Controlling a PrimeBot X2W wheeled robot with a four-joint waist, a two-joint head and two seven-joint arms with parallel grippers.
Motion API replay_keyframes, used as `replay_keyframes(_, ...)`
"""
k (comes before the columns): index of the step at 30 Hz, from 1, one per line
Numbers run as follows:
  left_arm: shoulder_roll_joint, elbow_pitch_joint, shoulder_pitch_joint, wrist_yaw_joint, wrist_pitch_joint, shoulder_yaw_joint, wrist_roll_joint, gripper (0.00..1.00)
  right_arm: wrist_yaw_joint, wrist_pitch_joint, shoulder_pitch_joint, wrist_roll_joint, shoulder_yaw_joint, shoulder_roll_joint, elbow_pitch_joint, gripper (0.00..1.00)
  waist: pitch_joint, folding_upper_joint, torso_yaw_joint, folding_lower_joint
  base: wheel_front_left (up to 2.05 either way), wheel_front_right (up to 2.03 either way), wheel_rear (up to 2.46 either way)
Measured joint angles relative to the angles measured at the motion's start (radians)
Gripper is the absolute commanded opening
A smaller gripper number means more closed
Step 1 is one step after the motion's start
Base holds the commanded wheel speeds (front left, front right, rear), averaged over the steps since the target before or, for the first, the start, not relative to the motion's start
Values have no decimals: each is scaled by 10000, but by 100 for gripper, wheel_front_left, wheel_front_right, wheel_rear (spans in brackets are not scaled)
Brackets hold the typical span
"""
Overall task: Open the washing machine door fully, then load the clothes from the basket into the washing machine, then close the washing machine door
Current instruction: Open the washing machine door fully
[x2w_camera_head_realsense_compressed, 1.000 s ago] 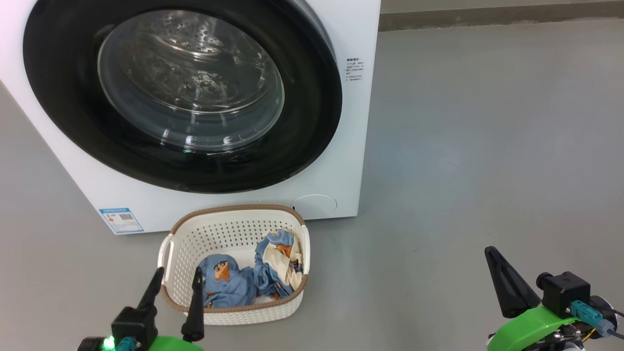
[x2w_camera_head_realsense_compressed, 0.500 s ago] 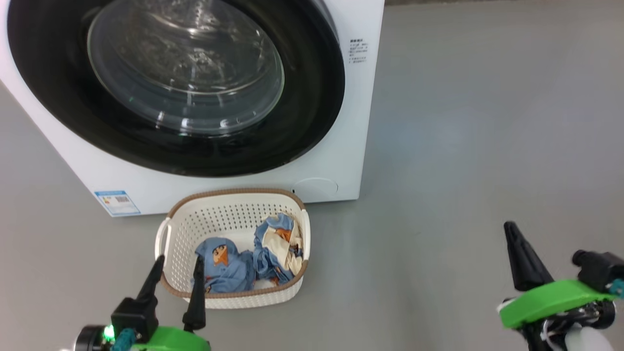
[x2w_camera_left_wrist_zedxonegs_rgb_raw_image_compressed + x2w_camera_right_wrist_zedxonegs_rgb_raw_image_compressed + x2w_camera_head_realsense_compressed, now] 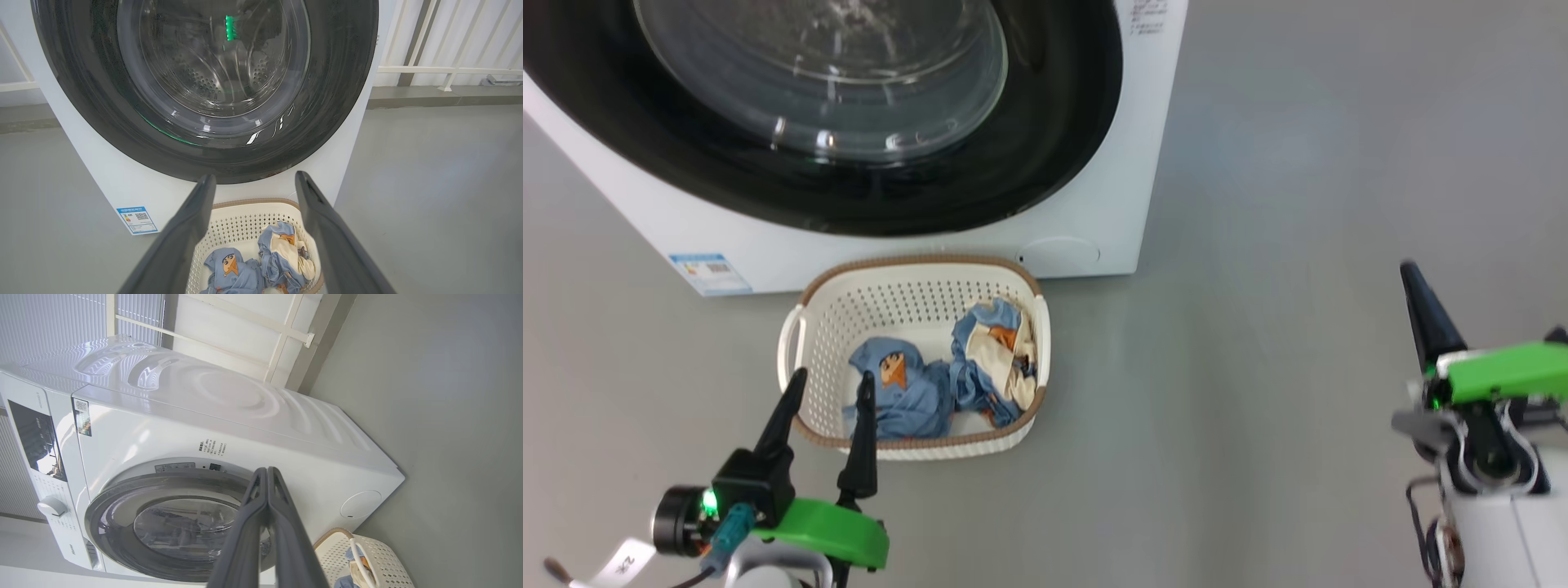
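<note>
Grey smooth floor (image 3: 1298, 204) bears the white boxy front-loading washing machine (image 3: 1094, 204), the reference for all positions below. Its large round glossy black door (image 3: 825, 98), with a bulging clear glass window, stands slightly ajar at the machine's front. The small rectangular cream-white perforated plastic basket (image 3: 931, 447), brown-rimmed, stands on the floor just in front of the machine, under the door's lower edge. Inside the basket lie the two blue printed fabric garments (image 3: 947, 376): the plain blue one on the side nearer the machine's blue energy sticker (image 3: 709, 272), the cream-and-orange patched one on the side nearer its round filter cap (image 3: 1062, 251).

The left gripper (image 3: 834, 374) hangs farther from the machine than the basket, above the rim farthest from the machine; its two dark fingers stand moderately apart and empty. The right gripper (image 3: 267, 469) hangs over bare floor, well off the machine's filter-cap corner; its fingers are pressed together, holding nothing.
</note>
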Motion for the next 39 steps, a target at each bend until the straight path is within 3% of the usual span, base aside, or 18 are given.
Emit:
replay_keyframes(6, -13, -150, -471, 88, 0, -174, -31, 100, -2, 1262, -1715, 1547, -360, -19, 1055, 0, 590, 0, 176, 0, 0, 0, 0)
replay_keyframes(16, -31, -407, -1192, 261, -31, -520, -199, 100, -27, 3160, -4834, 2759, -259, -115, 2878, 0, 1670, 0, 513, 0, 0, 0, 0)
replay_keyframes(27, -46, -604, -1838, 349, -42, -832, -288, 100, -27, 3881, -7914, 2899, 88, -458, 4378, 0, 2661, 0, 867, 0, 0, 0, 0)
replay_keyframes(39, -63, -706, -2272, 443, -42, -1256, -522, 100, -27, 4324, -10279, 2180, 959, -685, 5958, 0, 3393, 0, 1433, 0, 0, 0, 0)
